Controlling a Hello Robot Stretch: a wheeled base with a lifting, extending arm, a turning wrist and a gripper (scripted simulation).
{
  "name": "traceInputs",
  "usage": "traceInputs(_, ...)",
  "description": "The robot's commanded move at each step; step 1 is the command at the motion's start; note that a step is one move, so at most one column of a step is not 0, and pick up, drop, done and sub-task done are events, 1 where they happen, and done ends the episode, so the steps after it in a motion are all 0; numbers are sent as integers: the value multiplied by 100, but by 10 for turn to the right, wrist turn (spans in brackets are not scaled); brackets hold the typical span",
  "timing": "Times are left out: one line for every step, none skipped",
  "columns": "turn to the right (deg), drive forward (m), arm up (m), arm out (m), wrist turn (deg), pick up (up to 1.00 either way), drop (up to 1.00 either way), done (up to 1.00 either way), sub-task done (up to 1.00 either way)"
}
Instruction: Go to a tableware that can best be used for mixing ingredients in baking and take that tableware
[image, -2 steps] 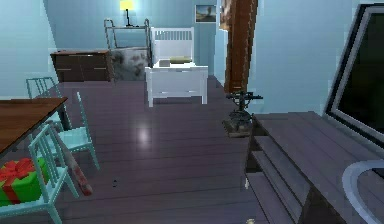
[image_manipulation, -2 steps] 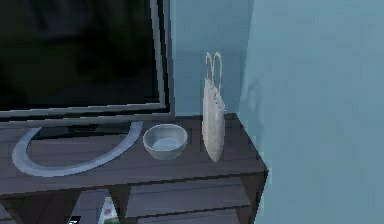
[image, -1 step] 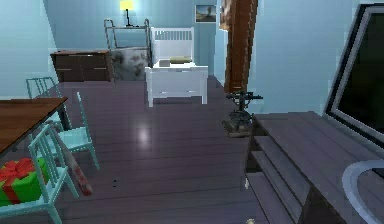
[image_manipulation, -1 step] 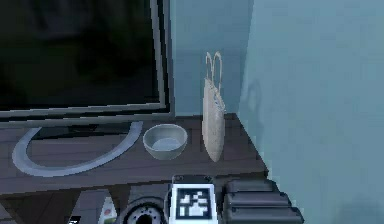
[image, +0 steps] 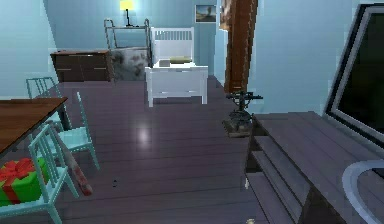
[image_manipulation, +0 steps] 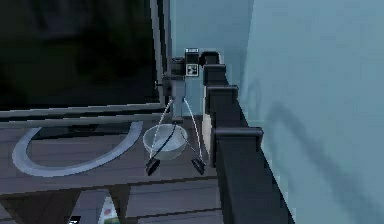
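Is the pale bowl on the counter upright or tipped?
Upright: the bowl sits with its round rim facing up on the dark counter.

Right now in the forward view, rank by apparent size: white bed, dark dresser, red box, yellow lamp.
1. white bed: largest.
2. dark dresser and red box: these look about alike. The box sits much nearer the camera, so I won't rank them.
3. yellow lamp: smallest.

The arm (image_manipulation: 236, 160) is a dark, stepped square bar. Two black-marked white squares (image_manipulation: 190, 67) and a dark, thin-fingered pincer (image_manipulation: 176, 166) sit at its end.
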Motion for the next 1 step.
traceInputs(0, 0, 0, 0, 450, 0, 0, 0, 0)
